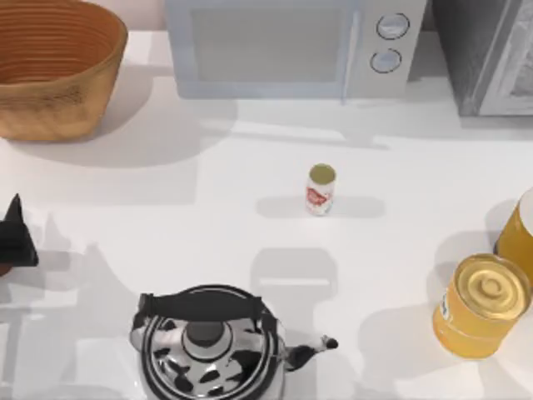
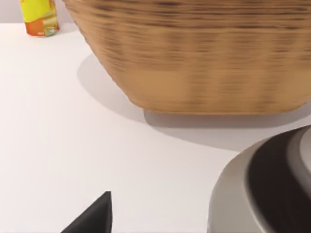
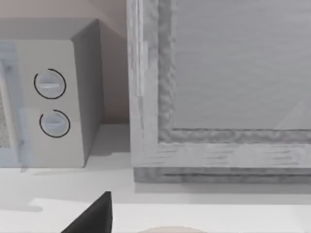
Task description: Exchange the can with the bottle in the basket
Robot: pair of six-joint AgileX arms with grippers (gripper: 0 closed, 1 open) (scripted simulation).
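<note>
The left gripper [image 1: 15,233] is sitting at the table's left edge, grip state unclear, with the basket [image 1: 58,71] beyond it and the can [image 1: 320,189] standing well off to its right

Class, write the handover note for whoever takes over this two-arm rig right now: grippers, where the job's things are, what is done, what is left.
Left gripper: at the table's left edge, below the basket, holding nothing visible.
Right arm: its wrist view faces the microwave and a grey appliance.
Can: upright mid-table, in front of the microwave, untouched.
Basket: far left corner; I cannot see inside it, so the bottle's place is unconfirmed.
Done: nothing visible yet.
Left: take the bottle out, put the can in.
</note>
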